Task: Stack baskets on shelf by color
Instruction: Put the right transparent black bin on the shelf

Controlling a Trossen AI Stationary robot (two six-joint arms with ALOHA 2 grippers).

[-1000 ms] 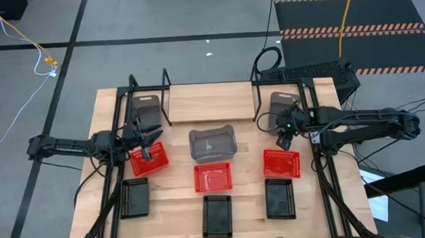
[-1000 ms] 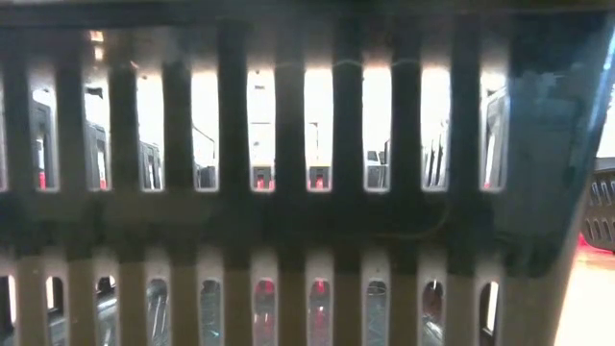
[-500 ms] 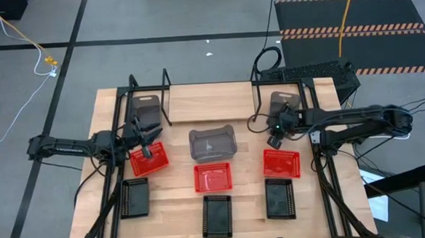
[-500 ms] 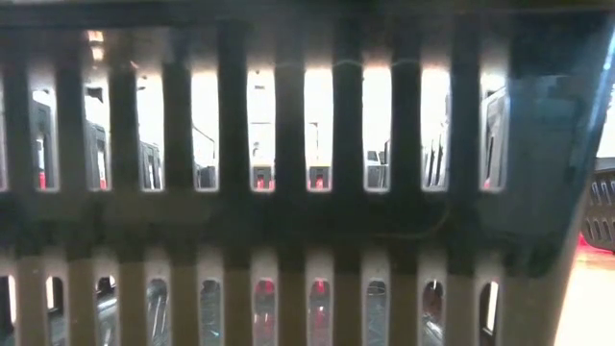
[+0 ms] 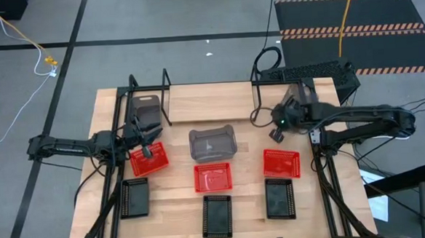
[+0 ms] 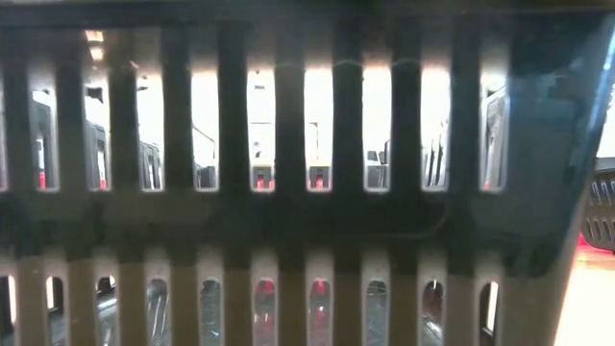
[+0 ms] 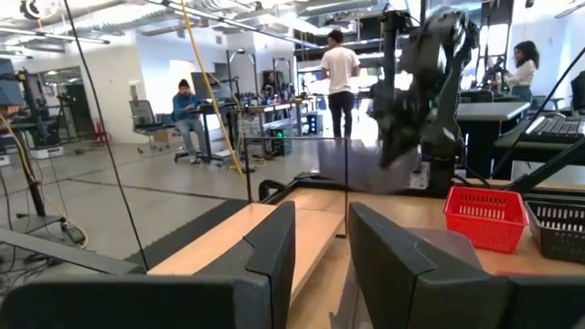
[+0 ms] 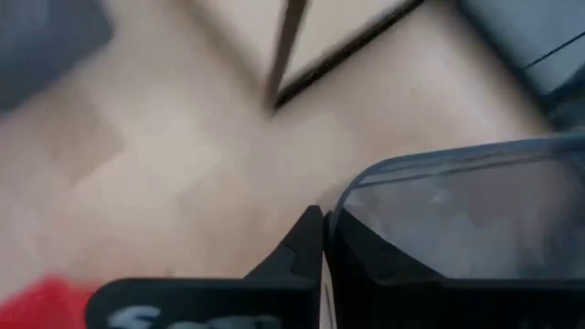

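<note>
Since a second ago my right gripper [image 5: 277, 132] has pinched a grey basket [image 5: 299, 98] rim, upper right; left fingers [image 7: 267, 247] stand narrowly apart, empty.

You have a wooden table [image 5: 190, 102] carrying the black wire shelf [image 5: 166, 99] at its far edge. Grey [image 5: 212, 143], red [image 5: 213, 177] and black baskets [image 5: 217, 215] lie across it.

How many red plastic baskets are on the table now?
3: a red perforated plastic basket at the left, beneath the left arm; one in the middle; one at the right. None seems hidden.
</note>
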